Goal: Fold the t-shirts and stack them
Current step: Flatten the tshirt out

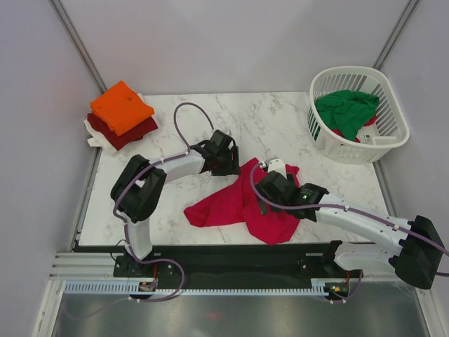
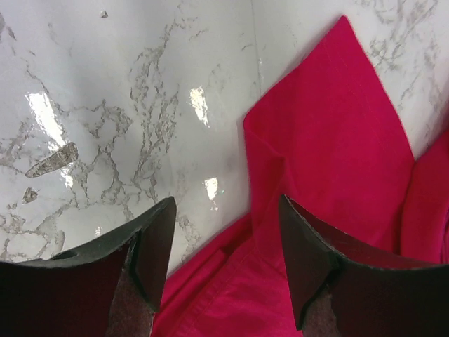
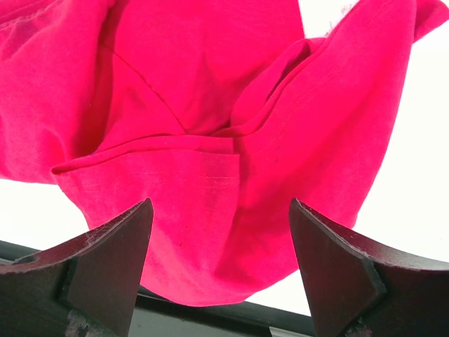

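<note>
Crimson-red cotton t-shirt (image 1: pixel 235 203): lies crumpled and unfolded on the white marble-patterned table (image 1: pixel 280 119), between the 2 grippers. No fold is made in it yet.

Left gripper (image 2: pixel 226 207): fingers (image 2: pixel 147 253) stand apart with nothing pinched. A pointed flap of the crimson cloth runs under its right-hand finger and on past that fingertip; bare marble lies ahead of the other finger.

Right gripper (image 3: pixel 221 207): fingers (image 3: pixel 112 246) spread wide and hold nothing. The bunched cloth sits just ahead of both tips and fills the gap between them.

Progress, as we judge it: 3 tees are done. They sit folded in 1 pile well beyond the left fingers, at the far left corner: the orange folded tee (image 1: pixel 121 107) on top, the dark red tee (image 1: pixel 130 133) under it, the white tee (image 1: pixel 98 137) at the bottom. Left to do: the crimson one, then the green crumpled tee (image 1: pixel 345 109) in the white slatted plastic basket (image 1: pixel 351 70), well beyond the right fingers.

Count: 1 crimson, 1 orange, 1 dark red, 1 white, 1 green; 1 basket. A red patch shows beneath the green; we cannot tell whether it is another tee.
</note>
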Motion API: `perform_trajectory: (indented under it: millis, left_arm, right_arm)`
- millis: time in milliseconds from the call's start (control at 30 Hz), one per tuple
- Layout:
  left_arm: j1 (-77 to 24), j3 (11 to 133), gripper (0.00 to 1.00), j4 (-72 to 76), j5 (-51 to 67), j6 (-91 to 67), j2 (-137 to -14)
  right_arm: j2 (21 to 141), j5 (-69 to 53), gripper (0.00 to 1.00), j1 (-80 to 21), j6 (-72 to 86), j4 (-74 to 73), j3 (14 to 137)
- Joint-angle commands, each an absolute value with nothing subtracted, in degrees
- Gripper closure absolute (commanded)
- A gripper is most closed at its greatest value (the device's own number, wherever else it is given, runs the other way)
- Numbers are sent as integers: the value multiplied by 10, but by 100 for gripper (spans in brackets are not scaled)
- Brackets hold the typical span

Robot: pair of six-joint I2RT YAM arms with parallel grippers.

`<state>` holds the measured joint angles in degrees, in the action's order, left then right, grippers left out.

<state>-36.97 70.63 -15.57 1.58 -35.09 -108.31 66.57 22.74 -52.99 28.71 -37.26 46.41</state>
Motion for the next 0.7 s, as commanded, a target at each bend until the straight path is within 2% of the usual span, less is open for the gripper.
perform_trajectory:
  millis: [0, 67, 167, 200, 267, 333, 367, 400, 500, 567, 667]
  left_arm:
    - [-373, 697, 34, -137, -16, -359, -1092]
    - [-375, 679, 34, -136, -24, -364, -1093]
    - [-387, 674, 40, -130, -25, -348, -1106]
    - [-391, 675, 50, -129, -27, -343, -1108]
    - [-399, 680, 57, -128, -33, -333, -1108]
    - [-403, 677, 50, -128, -39, -337, -1091]
    - [-403, 675, 44, -129, -42, -336, -1064]
    - [-403, 674, 33, -130, -49, -334, -1050]
    - [-403, 676, 22, -139, -85, -321, -1003]
    - [-403, 686, 22, -150, -96, -312, -989]
    - [-408, 704, 28, -173, -91, -307, -989]
  right_arm:
    - [663, 227, 13, -517, 280, -362, 468]
    - [664, 220, 13, -510, 275, -359, 468]
    - [678, 213, 13, -501, 266, -351, 468]
    - [681, 209, 13, -499, 264, -348, 468]
    - [692, 207, 14, -496, 260, -344, 468]
    - [700, 202, 14, -494, 260, -341, 472]
    - [702, 200, 14, -494, 260, -338, 473]
    - [702, 199, 14, -493, 261, -338, 474]
    - [707, 196, 14, -493, 262, -336, 475]
    - [709, 195, 14, -492, 261, -336, 476]
    - [711, 196, 14, -492, 261, -335, 479]
